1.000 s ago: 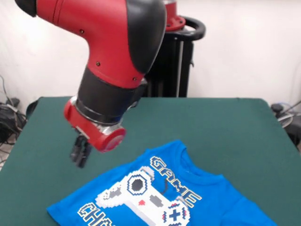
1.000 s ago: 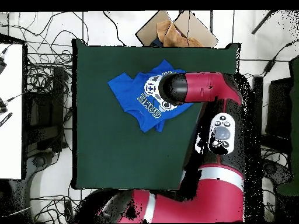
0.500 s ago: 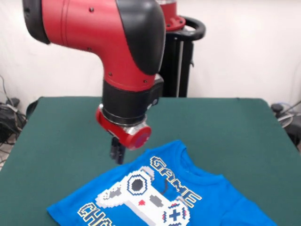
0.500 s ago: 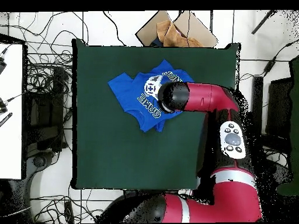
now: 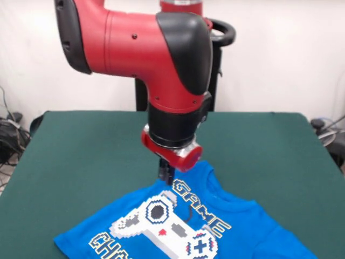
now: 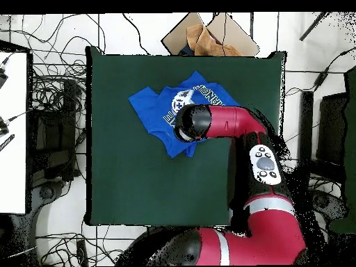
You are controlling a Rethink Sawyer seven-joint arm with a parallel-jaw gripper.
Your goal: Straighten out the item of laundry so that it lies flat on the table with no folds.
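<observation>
The item of laundry point(image 5: 178, 226) is a bright blue T-shirt with a pixel game-controller print and "GAME" lettering. It lies spread out nearly flat at the near side of the green table point(image 5: 81, 145), and the picture's bottom edge cuts it off. My gripper point(image 5: 166, 175) hangs under the red wrist, right at the shirt's far edge beside the lettering. Whether it touches the cloth does not show. In the overhead view the shirt point(image 6: 154, 111) lies at the table's point(image 6: 139, 181) upper middle. There the arm's black end point(image 6: 191, 123) covers part of the shirt and hides the gripper.
A cardboard box point(image 6: 208, 36) with brown paper sits just past the table's top edge in the overhead view. Cables point(image 6: 52, 90) and a white surface point(image 6: 12, 132) lie to the left. The black pedestal point(image 5: 207, 70) stands behind the table.
In the front view the arm swung rightward, carrying the gripper from bare cloth left of the shirt to the shirt's far edge by the lettering. The shirt has not moved.
</observation>
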